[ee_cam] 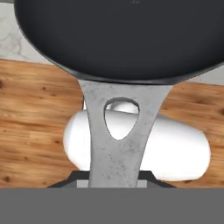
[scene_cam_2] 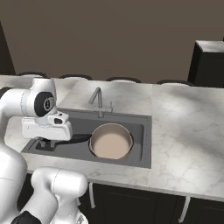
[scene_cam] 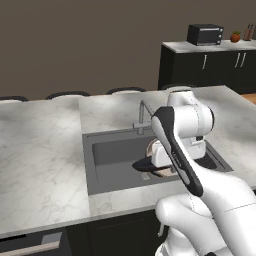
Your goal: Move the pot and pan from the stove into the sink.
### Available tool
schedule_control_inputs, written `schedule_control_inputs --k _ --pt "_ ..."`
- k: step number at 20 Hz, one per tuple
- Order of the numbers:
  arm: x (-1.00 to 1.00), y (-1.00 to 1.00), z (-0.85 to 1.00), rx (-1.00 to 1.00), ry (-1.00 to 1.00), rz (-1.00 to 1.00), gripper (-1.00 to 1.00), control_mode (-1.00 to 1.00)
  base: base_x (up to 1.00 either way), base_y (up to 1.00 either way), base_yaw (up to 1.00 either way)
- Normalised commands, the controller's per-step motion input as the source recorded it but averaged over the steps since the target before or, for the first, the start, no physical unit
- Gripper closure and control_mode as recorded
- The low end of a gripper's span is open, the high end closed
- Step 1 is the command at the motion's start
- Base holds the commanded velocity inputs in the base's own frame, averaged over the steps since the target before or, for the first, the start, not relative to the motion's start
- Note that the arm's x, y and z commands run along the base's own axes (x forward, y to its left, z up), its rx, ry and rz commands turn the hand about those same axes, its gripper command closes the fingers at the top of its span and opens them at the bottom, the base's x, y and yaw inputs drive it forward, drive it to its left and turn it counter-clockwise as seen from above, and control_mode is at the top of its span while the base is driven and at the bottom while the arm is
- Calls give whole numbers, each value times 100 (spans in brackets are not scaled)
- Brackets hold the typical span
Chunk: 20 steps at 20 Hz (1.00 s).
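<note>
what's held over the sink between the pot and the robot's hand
The black pan, held by its handle in the gripper, is up in the air there; the right base view shows it.

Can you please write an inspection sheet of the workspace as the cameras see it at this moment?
Surface: pale marble counter around the sink, with a silver faucet behind the basin.
Job's things: the pot sits inside the sink; the pan is held by its handle over the sink's left part.
Clutter: nothing seen on the counter.
Grippers: gripper shut on the pan's handle.
Cables: nothing seen.
Surroundings: dark cabinets with a black oven on top; brown wall; chair backs behind the counter.
</note>
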Motion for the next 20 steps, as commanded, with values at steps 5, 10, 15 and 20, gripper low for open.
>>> schedule_control_inputs --k 5,10,15,20 --pt "40 5 -36 0 0 0 100 -100 0 0 0" --pt "56 13 -25 0 0 0 100 -100 0 0 0" --pt "57 20 -28 0 0 -2 100 -100 0 0 0" --pt "52 22 -40 0 5 -1 100 -100 0 0 0"
